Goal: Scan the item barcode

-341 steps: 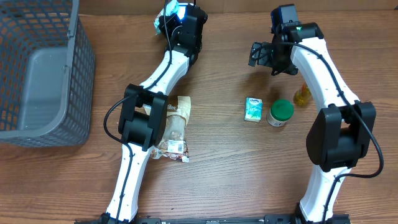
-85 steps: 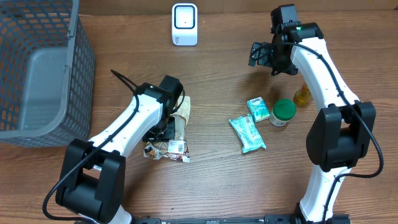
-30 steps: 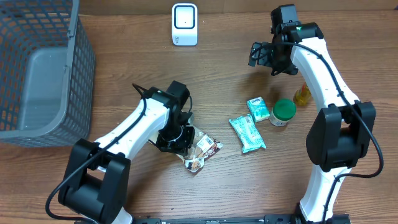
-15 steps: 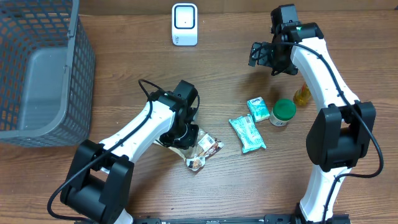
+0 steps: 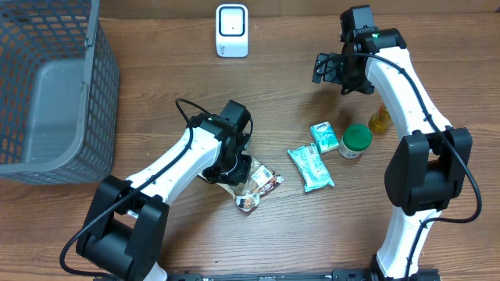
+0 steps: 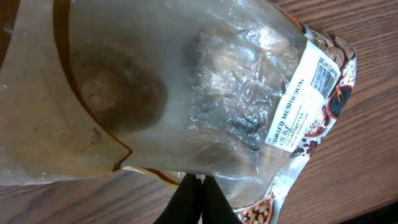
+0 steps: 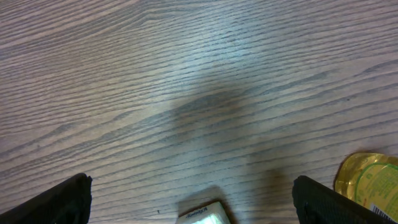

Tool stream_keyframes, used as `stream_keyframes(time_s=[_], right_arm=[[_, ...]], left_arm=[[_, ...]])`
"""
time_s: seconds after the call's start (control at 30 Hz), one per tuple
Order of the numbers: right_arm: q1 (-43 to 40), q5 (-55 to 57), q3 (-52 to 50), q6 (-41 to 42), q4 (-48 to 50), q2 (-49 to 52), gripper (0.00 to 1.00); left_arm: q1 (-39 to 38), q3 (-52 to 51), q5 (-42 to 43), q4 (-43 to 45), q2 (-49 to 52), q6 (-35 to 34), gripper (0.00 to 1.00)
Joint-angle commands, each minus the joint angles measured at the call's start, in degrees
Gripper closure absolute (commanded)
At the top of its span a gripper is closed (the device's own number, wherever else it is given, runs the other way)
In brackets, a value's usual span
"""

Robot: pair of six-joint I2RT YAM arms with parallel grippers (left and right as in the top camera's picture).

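Left claw (image 6: 198,194) pinched, right claw (image 7: 191,200) spread.

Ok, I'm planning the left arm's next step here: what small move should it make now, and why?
Probably open and let go of the mushroom bag, then shift over it for a better grip. The left gripper is shut only on the bag's edge, and the bag is well short of the scanner, which sits at the table's far edge.

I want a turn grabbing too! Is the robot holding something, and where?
Yes. The left tool is pinched shut on the mushroom bag, at one long edge of its clear plastic. The right tool is open and empty.
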Motion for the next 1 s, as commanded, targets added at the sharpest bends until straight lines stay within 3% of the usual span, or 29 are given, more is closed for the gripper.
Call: stream_keyframes(time_s=[0.0,0.23,0.33,0.53,0.63,0.97], right_arm=[[0.2,0.7,0.9,-0.4,0.2,-1.6,0.00],[0.2,0.7,0.9,-0.4,0.2,-1.6,0.00],[0.2,0.7,0.9,-0.4,0.2,-1.6,0.00],[0.2,0.7,0.9,-0.4,0.2,-1.6,0.00],[0.2,0.7,0.9,-0.4,0.2,-1.6,0.00],[0.2,0.7,0.9,-0.4,0.2,-1.6,0.00]], left_arm=[[-0.5,0.2,-0.7,-1.1,0.6,-0.5,0.96],[-0.5,9.4,-1.4,-6.8,0.5,-0.1,0.94],[-0.6,10.3,-1.5,-6.4,0.5,-0.1,0.79],[-3.0,9.0,-2.1,-5.4,0.7,3.8,0.67],[-5.1,7.7,-6.6,-4.1,0.7,3.9,0.58],[-8.1,3.4,-10.2,1.1,0.7,3.7,0.58]])
